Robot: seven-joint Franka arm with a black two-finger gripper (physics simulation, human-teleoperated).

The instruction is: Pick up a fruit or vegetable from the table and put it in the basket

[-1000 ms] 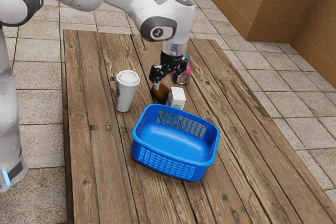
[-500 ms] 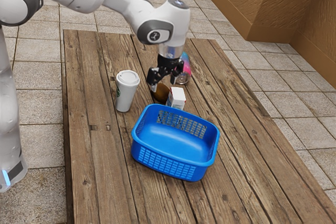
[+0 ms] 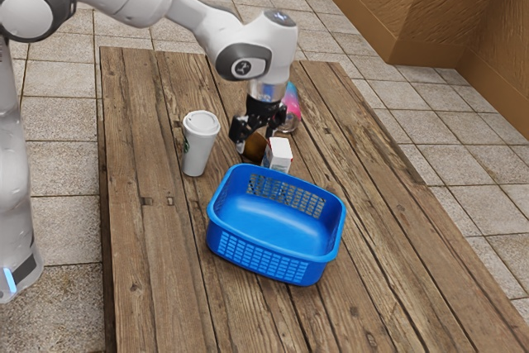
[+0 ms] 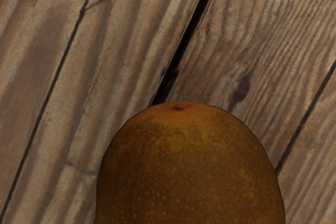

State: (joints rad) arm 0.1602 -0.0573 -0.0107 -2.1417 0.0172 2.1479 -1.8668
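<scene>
My gripper (image 3: 256, 138) is low over the brown, rounded fruit (image 3: 254, 150), its fingers open and spread to either side of the fruit's top. In the wrist view the speckled brown fruit (image 4: 189, 169) lies just under the hand on the wooden boards. Beside the fruit, towards the exterior view's bottom, stands the blue basket (image 3: 277, 269), with nothing seen inside it. The fruit's upper part is partly hidden by my gripper in the exterior view.
A small white carton (image 3: 278, 155) stands close by the fruit, at the basket's rim. The white lidded cup (image 3: 198, 145) is to the exterior view's left. Behind the gripper is a pink and blue object (image 3: 293, 109). All rest on the wooden table (image 3: 149, 270).
My hand has come down towards the fruit and shifted slightly to the exterior view's left. The fruit, basket, cup and carton have stayed where they were.
</scene>
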